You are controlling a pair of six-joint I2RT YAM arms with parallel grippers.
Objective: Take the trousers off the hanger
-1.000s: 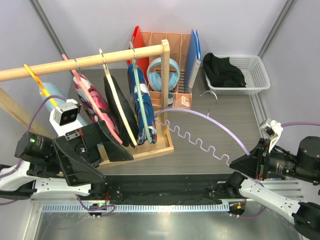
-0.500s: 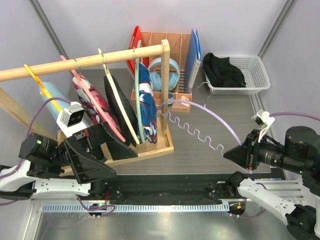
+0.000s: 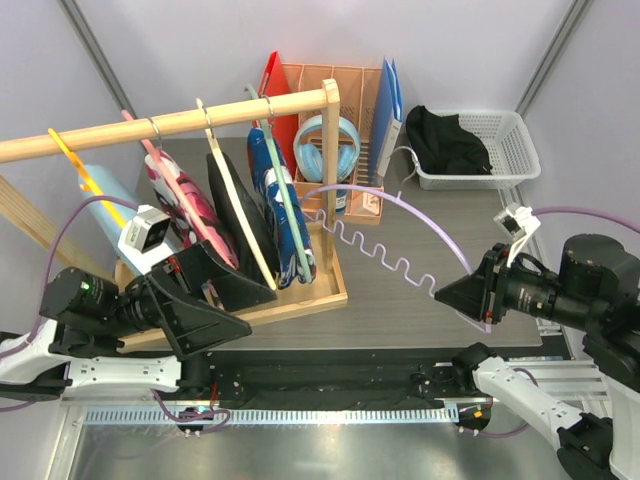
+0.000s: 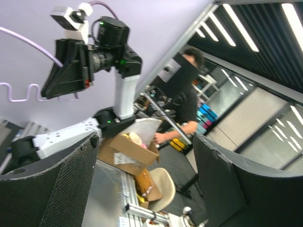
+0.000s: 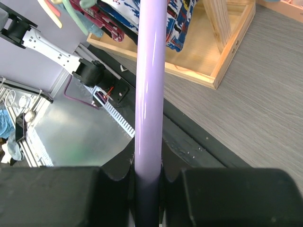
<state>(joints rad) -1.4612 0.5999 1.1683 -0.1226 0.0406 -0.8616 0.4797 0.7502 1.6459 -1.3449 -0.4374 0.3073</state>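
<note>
Black trousers (image 3: pixel 255 225) hang on a wooden hanger (image 3: pixel 225 180) on the wooden rail (image 3: pixel 150 125). Right of them, dark blue printed trousers (image 3: pixel 285 215) hang on a pale green hanger (image 3: pixel 275 170); they also show in the right wrist view (image 5: pixel 177 19). My left gripper (image 3: pixel 263 310) is open and empty, high beside the rack, in front of the black trousers; the left wrist view (image 4: pixel 147 184) shows its fingers wide apart. My right gripper (image 3: pixel 465 293) is shut on an empty purple hanger (image 3: pixel 400 200), its tube clamped between the jaws (image 5: pixel 150 71).
A pink floral garment (image 3: pixel 185 205) and a yellow hanger (image 3: pixel 75 160) with light-blue cloth hang further left. The rack stands in a wooden tray (image 3: pixel 330 290). Behind are an orange organiser (image 3: pixel 335 85), blue headphones (image 3: pixel 325 145) and a white basket (image 3: pixel 515 140) holding black cloth (image 3: pixel 445 140).
My right gripper has moved left with the purple hanger, whose arc now reaches nearer the rack. My left gripper has moved right and closer to the rack. The blue trousers have swung slightly.
</note>
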